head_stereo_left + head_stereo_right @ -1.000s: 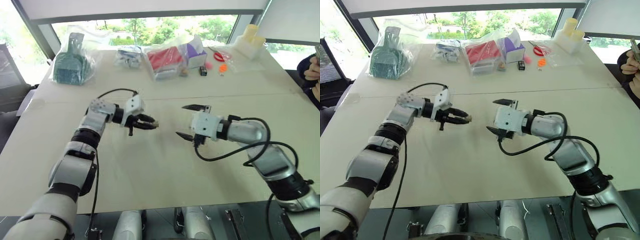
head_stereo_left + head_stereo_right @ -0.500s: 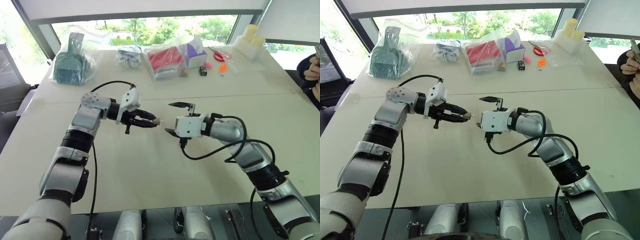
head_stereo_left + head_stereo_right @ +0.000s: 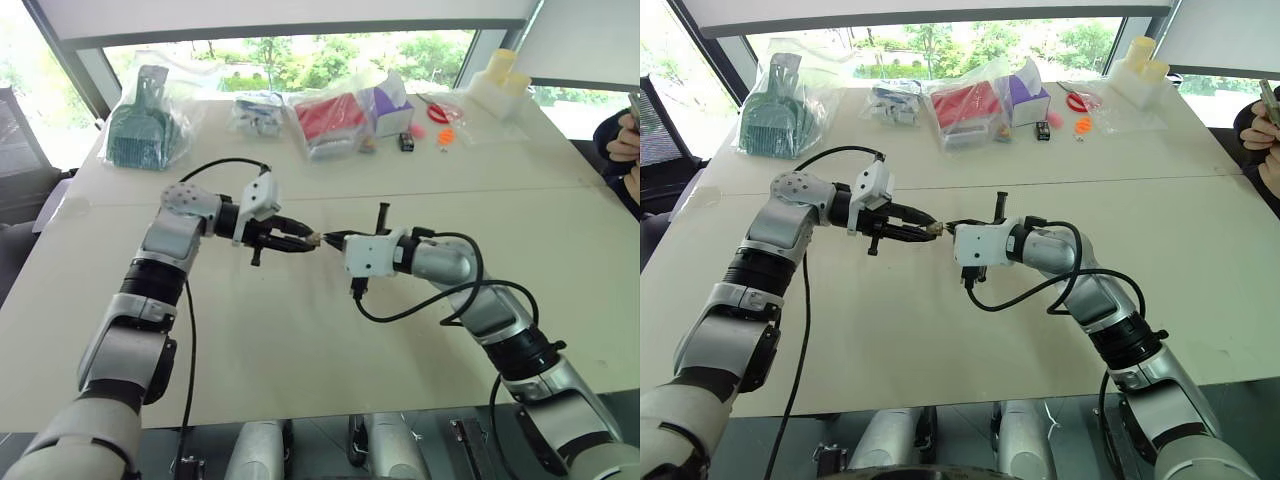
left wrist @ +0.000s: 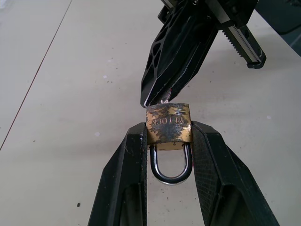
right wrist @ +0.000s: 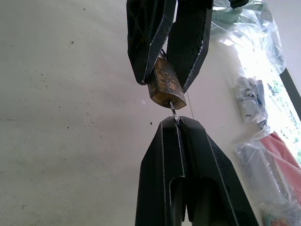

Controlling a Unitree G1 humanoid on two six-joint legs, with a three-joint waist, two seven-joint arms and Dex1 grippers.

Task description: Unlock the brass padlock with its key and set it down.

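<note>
1. Two grippers meet tip to tip above the middle of the pale table (image 3: 300,340), each reaching toward the other.
2. Left gripper (image 4: 168,136): its two black fingers (image 4: 126,174) are clamped on the brass padlock (image 4: 168,123), one finger pressing each side of the tarnished yellow body.
3. Brass padlock, position: it sits at the very tips of the left gripper, held clear of the table. Its silver shackle (image 4: 170,165) hangs back into the gap between the left fingers, and the shackle reads as pushed home in the body. The flat end of the body faces away from the left gripper, toward the right one.
4. Right gripper (image 5: 176,123): its fingers are pressed together, with a thin metal key (image 5: 172,112) pinched between the tips. A short sliver of the key bridges the small gap between the fingertips and the padlock's end face. How deep the key sits in the lock cannot be told.
5. Relation of the two grippers: the right fingertips stand just beside the padlock, in line with it, and do not touch the left fingers.
6. Background, beyond both grippers at the table's far edge: a bagged green dustpan (image 3: 145,125), a clear bag with a red item (image 3: 330,120), a purple box (image 3: 390,100) and small orange and dark trinkets (image 3: 440,135).
7. Far edge, on the right gripper's side: a person's hand (image 3: 625,140) in a dark sleeve.
</note>
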